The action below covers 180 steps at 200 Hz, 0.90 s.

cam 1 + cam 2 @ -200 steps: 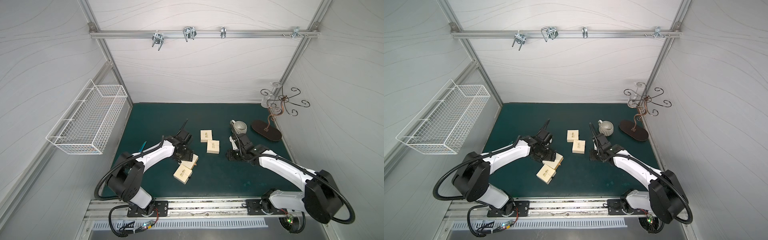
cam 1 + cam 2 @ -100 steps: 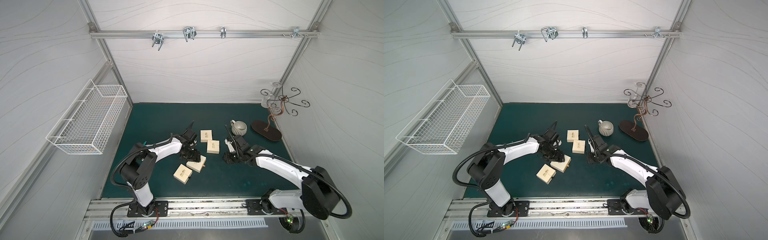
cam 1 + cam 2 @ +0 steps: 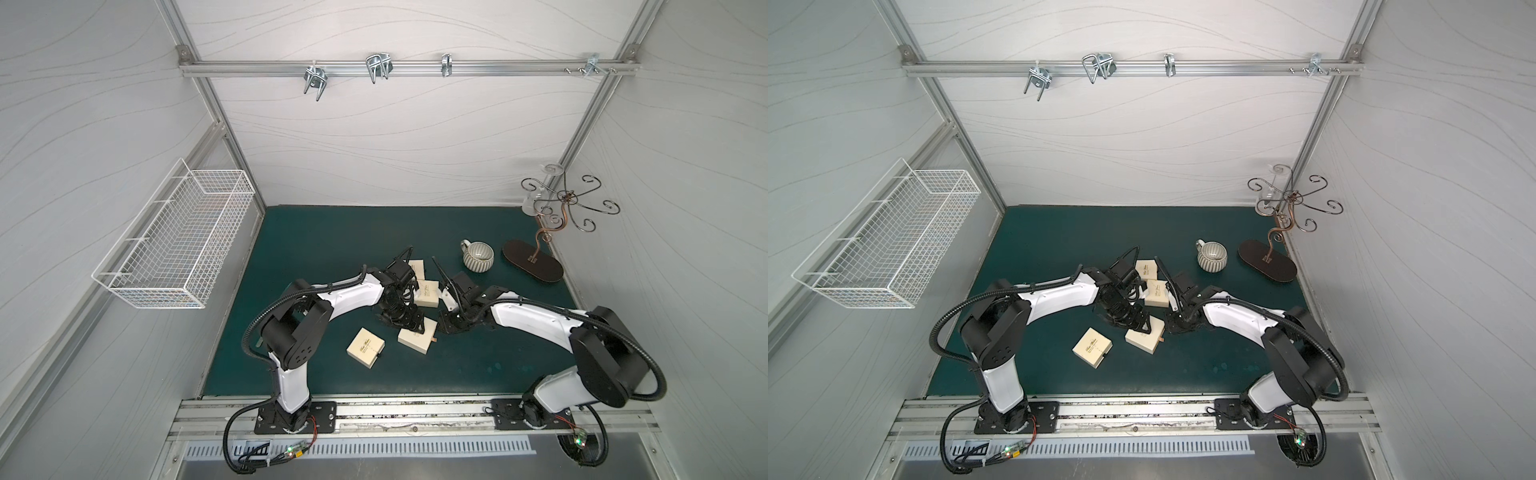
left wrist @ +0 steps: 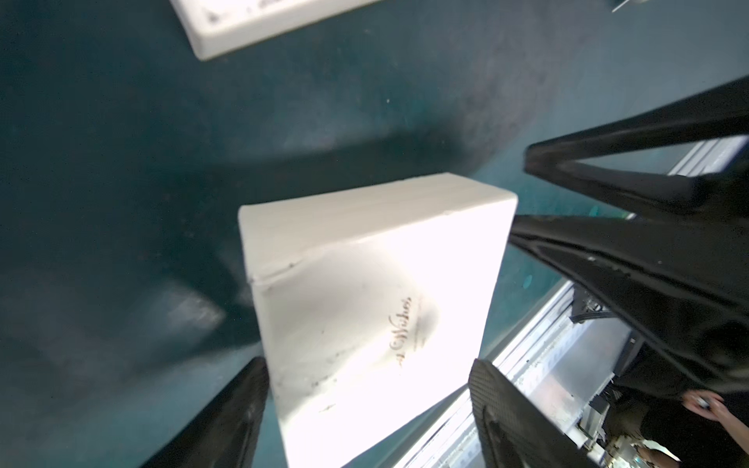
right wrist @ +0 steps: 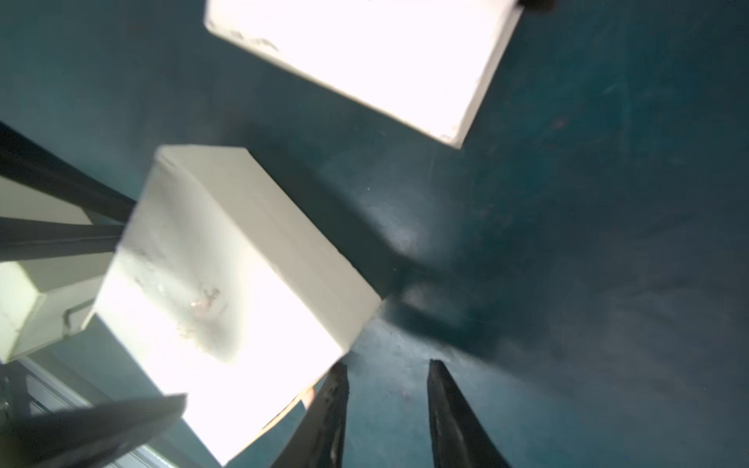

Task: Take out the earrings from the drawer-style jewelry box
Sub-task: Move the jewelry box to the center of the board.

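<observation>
Several cream jewelry boxes lie on the green mat. My left gripper [image 3: 409, 328] [image 3: 1138, 322] is shut on the jewelry box [image 3: 415, 338] [image 3: 1144, 337] nearest the middle. In the left wrist view both fingers press the sides of that box [image 4: 364, 283]. Its drawer is closed, with a small brown pull tab [image 3: 434, 340] [image 5: 308, 396] sticking out toward my right gripper [image 3: 444, 328] [image 5: 387, 368]. That gripper is narrowly open over bare mat, one finger just beside the tab. The earrings are hidden.
A second cream box [image 3: 365, 347] lies left of the held one, and two more [image 3: 427, 293] [image 3: 417, 268] lie behind it. A striped cup [image 3: 478, 256] and a jewelry stand [image 3: 534, 266] stand back right. A wire basket [image 3: 178, 245] hangs on the left wall.
My left gripper has carried the box to the right, toward the mat's middle, and its jaws have narrowed on it. My right gripper has come left and forward to the box's tab side.
</observation>
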{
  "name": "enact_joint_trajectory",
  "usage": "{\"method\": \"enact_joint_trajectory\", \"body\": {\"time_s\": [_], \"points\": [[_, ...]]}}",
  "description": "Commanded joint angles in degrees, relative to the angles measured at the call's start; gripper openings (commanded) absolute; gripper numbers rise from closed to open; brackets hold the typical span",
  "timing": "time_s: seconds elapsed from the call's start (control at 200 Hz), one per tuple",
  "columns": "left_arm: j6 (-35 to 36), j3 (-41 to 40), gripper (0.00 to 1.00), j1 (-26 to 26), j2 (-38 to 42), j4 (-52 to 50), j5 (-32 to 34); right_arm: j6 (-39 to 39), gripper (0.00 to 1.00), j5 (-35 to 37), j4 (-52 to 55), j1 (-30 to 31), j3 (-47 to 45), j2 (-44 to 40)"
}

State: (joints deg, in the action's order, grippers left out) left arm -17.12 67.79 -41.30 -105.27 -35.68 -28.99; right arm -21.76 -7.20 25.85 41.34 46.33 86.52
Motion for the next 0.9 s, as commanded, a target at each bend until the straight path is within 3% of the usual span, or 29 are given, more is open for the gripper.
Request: {"method": "enact_joint_trajectory", "body": {"time_s": [0.0, 0.19, 0.36, 0.575, 0.735, 0.895], "points": [[1.7, 1.7, 0.8, 0.0, -0.2, 0.0, -3.0, 1.4, 0.36, -1.2, 2.0, 0.4, 1.2, 1.0], [3.1, 3.5, 0.79, -0.9, -2.4, -0.4, -5.9, 0.5, 0.36, 0.5, 1.0, 0.4, 0.5, 0.3], [2.1, 7.3, 0.79, -1.7, -6.1, 0.4, -4.4, -1.4, 0.36, 3.7, 0.1, -0.7, -0.9, -2.5], [-2.1, 10.2, 0.79, -1.8, -8.4, 4.2, -1.9, -6.1, 0.36, 6.5, 1.2, -7.4, -4.3, -7.5], [-3.4, 8.4, 0.78, -1.9, -7.7, 5.9, -0.7, -8.1, 0.36, 3.8, -0.2, -12.8, -9.2, -13.1], [-3.5, 8.2, 0.78, -1.8, -7.7, 6.0, 0.4, -7.0, 0.35, -1.3, -3.0, -14.0, -13.1, -18.4]]}}
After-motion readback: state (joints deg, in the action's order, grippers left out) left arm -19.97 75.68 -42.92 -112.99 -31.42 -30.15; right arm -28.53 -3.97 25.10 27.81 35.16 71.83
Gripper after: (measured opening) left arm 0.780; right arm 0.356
